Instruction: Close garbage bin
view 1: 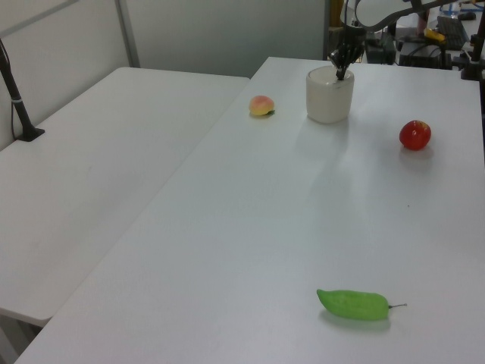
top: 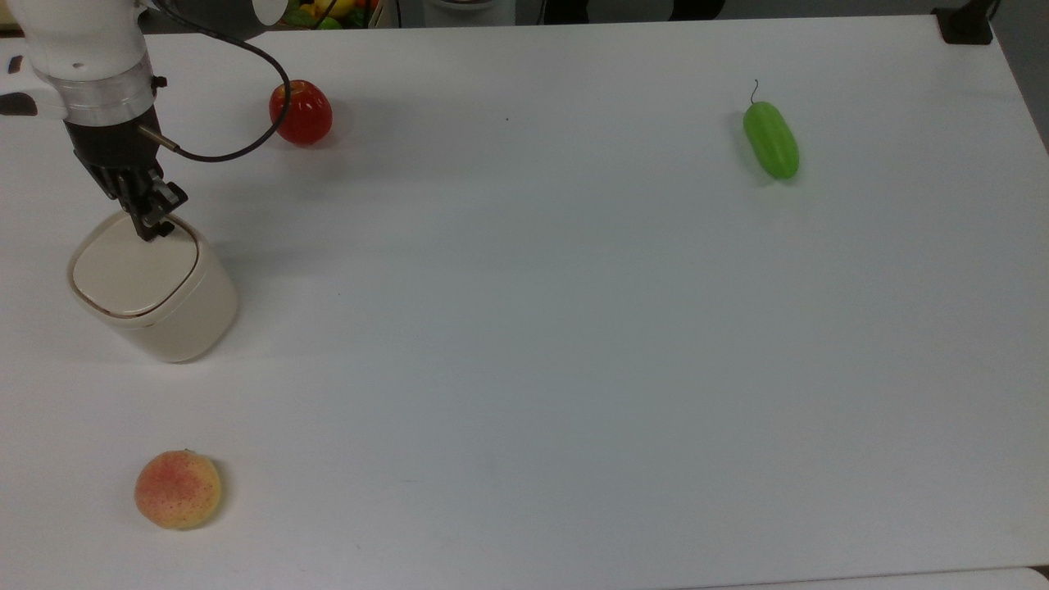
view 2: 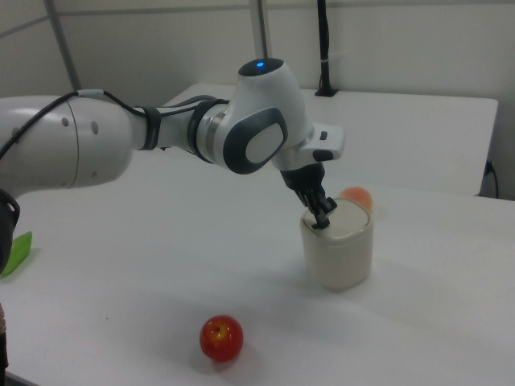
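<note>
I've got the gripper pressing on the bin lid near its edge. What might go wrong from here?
1. The gripper bears on the garbage bin lid close to one edge, not its middle; a harder push might tip or slide the light bin on the table.
2. A dark seam runs along the lid's rim in the top view, so the lid may not be latched; lifting off now might let it spring up.
3. The cable hangs beside the red apple and might nudge it on retreat.
</note>
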